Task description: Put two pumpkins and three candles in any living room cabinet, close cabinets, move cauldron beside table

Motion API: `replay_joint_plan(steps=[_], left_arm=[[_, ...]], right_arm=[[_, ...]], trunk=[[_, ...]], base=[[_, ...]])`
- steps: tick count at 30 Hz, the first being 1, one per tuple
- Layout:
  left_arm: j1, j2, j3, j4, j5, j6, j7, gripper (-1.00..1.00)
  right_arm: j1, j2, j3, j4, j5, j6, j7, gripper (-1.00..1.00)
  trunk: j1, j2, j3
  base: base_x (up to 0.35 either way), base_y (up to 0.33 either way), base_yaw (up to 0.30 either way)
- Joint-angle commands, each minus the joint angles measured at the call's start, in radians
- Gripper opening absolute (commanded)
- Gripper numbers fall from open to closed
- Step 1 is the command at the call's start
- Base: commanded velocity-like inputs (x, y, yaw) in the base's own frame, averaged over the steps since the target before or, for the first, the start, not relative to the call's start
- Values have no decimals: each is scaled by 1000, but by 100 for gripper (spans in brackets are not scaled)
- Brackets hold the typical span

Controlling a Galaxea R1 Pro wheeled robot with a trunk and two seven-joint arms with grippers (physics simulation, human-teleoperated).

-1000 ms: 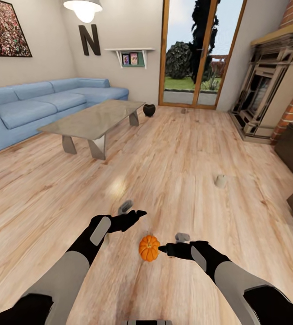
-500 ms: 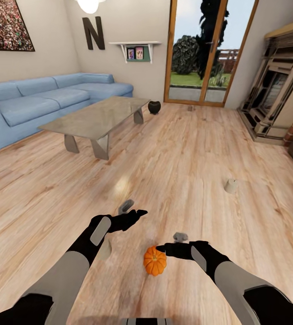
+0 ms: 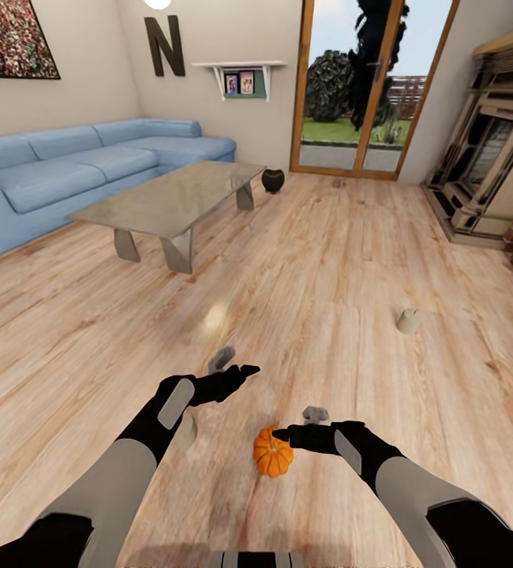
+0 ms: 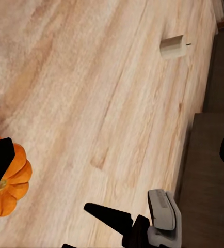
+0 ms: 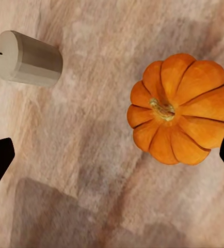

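The pumpkin [image 3: 273, 453] sits on the wood floor [image 3: 327, 276]. The right pincer [image 3: 282, 433] hangs just above the pumpkin, wide open. The left pincer [image 3: 250, 369] is open too, near the pumpkin. A candle [image 3: 185, 431] stands beside the pumpkin.

a single large dark capital letter "n" [image 3: 165, 46] is seen mounted on the far cream wall [image 3: 91, 71], above the blue sofa [image 3: 67, 170] and just left of a small shelf [image 3: 240, 72] holding two framed pictures, whose contents are too small to be read. no other lettering, label, brand or number can be made out.
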Motion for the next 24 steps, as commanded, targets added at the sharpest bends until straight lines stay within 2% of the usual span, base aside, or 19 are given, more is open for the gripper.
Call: replay_joint_plan(steps=[1, 13, 24], left_arm=[[0, 0, 0, 0, 0, 3, -2, 100], [0, 0, 0, 0, 0, 4, -2, 100], [0, 0, 0, 1, 0, 5, -6, 100]], right_arm=[[0, -1, 7, -1, -10, 6, -1, 100], [0, -1, 7, -1, -10, 6, -2, 100], [0, -1, 7, -1, -10, 5, -2, 100]], trunk=[[0, 0, -2], [0, 0, -21], [0, 0, -24]], base=[[0, 0, 1], [0, 0, 0], [0, 0, 0]])
